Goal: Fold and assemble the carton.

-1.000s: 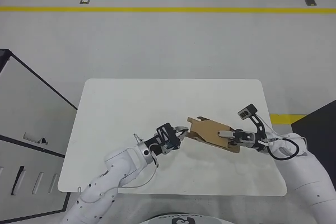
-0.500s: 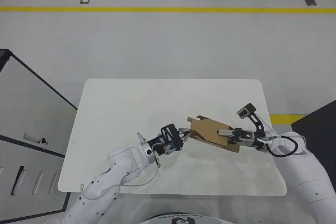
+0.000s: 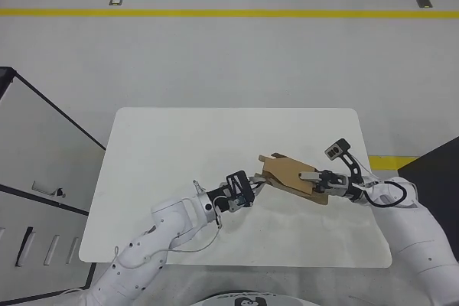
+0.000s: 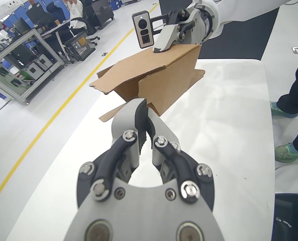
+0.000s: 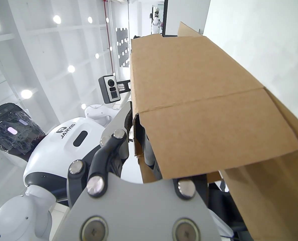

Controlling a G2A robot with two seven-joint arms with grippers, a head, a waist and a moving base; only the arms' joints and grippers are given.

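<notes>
A brown carton (image 3: 291, 175), half opened with loose flaps, is tilted up off the white table (image 3: 176, 153) right of centre. My right gripper (image 3: 311, 177) is shut on the carton's (image 5: 201, 96) wall at its right end, with one finger (image 5: 121, 126) outside and the other inside. In the left wrist view the same gripper (image 4: 161, 48) clamps the carton's (image 4: 164, 76) raised far end. My left gripper (image 3: 256, 183) is at the carton's left end. Its fingertips (image 4: 141, 104) are shut and rest against the lower flap (image 4: 111, 114) at the near corner.
A grey cabinet (image 3: 30, 153) stands left of the table and a dark panel (image 3: 444, 172) to its right. A person's legs in dark trousers and green shoes (image 4: 286, 111) stand beside the table edge. The table's left and far parts are bare.
My left gripper has moved right up to the carton's left end. The carton and my right gripper have shifted slightly right and toward the table's far side.
</notes>
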